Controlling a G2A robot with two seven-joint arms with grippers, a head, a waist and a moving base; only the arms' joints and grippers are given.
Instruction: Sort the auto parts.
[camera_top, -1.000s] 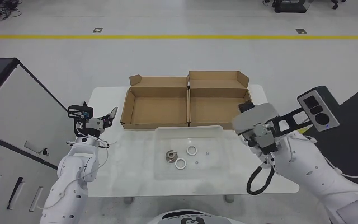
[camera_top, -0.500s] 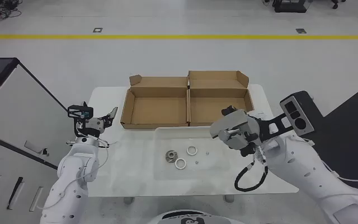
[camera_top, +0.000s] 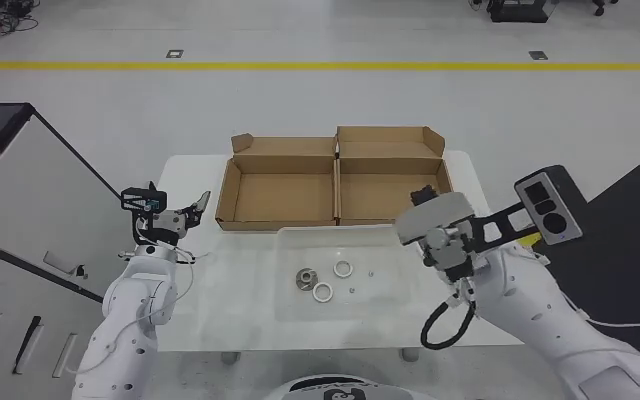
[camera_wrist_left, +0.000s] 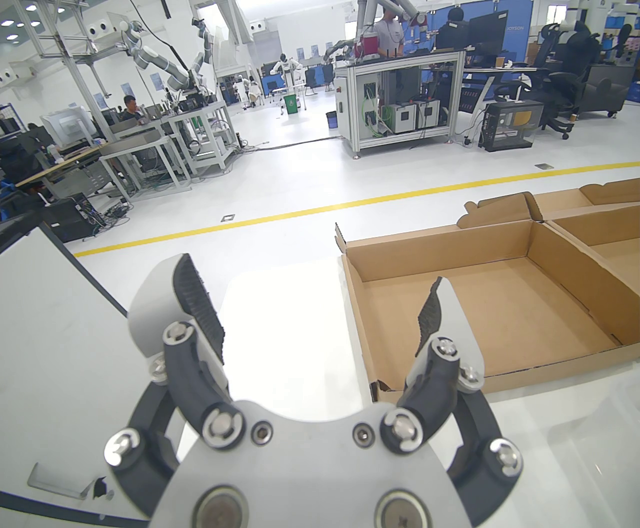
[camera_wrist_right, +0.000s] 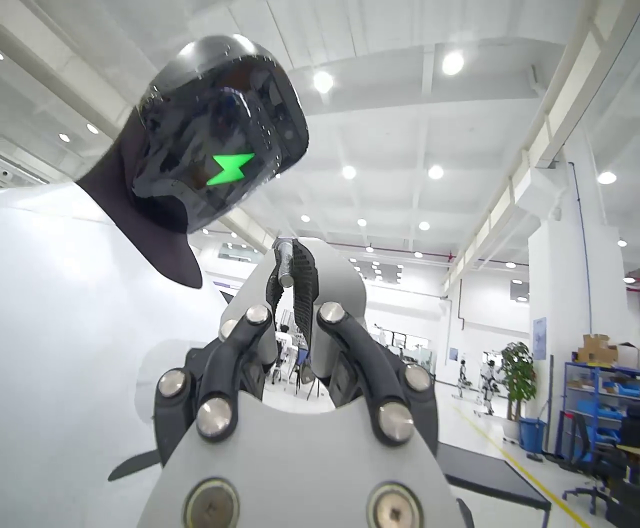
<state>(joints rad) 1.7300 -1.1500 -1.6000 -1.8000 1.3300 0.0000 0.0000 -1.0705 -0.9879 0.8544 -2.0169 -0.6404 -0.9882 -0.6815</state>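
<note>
Right gripper (camera_wrist_right: 292, 256) holds a threaded bolt (camera_wrist_right: 283, 265) for sorting.
Its fingers (camera_wrist_right: 306, 282) clamp the shank, securing transfer; left gripper (camera_wrist_left: 312, 272) hovers, fingers apart, ready.

Pretty bright all over, lit by round ceiling lights (camera_wrist_right: 452, 63) overhead. The white table (camera_wrist_left: 285, 325) glares a bit, shadows are soft, and both wrist views bend lines near the edges.

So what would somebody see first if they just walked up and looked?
Probably the two open cardboard boxes side by side at the back of the table. Right in front sits a clear tray holding two white rings and a metal part. The right gripper pinches a small bolt, and the left gripper is open near the table's left edge.
</note>
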